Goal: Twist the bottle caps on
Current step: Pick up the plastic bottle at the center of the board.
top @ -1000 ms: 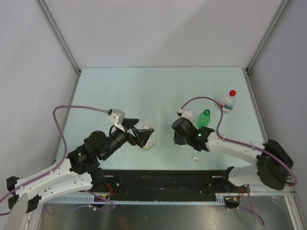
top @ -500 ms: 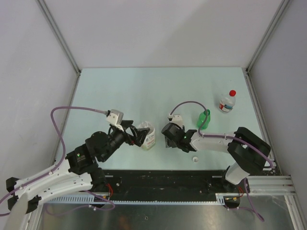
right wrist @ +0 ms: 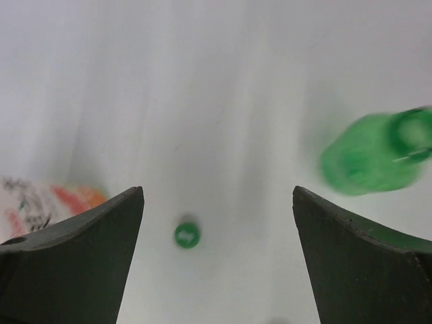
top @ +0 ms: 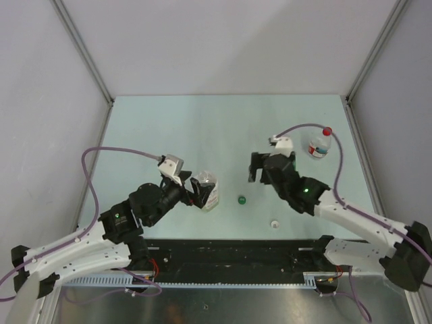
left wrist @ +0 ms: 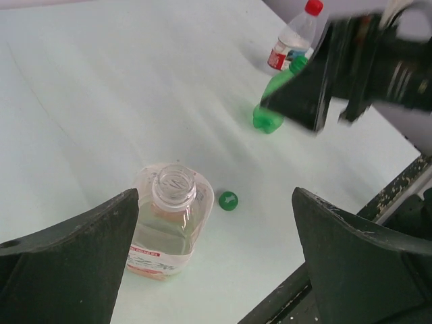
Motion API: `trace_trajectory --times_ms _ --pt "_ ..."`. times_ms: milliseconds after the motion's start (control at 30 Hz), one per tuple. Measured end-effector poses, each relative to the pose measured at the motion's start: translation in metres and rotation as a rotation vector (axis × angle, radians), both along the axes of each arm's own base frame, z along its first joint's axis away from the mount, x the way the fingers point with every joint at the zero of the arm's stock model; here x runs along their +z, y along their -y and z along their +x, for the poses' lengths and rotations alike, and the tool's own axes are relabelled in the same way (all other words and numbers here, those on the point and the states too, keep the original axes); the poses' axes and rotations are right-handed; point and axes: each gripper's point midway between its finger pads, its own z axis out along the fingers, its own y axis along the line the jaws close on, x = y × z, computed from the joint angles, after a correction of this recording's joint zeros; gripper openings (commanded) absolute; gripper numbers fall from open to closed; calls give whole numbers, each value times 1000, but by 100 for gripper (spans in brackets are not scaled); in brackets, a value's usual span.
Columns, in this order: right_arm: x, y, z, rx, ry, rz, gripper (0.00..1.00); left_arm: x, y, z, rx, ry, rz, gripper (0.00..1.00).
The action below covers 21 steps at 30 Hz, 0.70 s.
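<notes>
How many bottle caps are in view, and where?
3. The red cap sits on the small clear bottle at far right. The green cap lies loose right of the wide uncapped bottle. The white cap lies near the table front edge. None seems hidden.

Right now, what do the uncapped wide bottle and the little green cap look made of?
The wide bottle: probably clear, glossy plastic; you see through its wall and threaded neck. The green cap: opaque plastic by its look; finish too small to judge.
</notes>
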Motion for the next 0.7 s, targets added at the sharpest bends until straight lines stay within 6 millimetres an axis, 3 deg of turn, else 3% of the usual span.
trace_trajectory --times_ms 100,167,333,500,700 --pt "27 45 24 -120 90 -31 98 -5 5 -1 -22 -6 23 99" --pt "35 72 39 -194 120 -60 98 -9 8 -2 -37 -11 38 99" --pt "27 127 66 -333 111 -151 97 -11 11 -4 -60 -8 51 99" --pt "8 142 77 -347 55 -192 88 -11 12 -5 -69 -5 56 99" --pt "-16 130 80 -279 -13 -211 63 -14 13 -4 -68 -10 65 99"
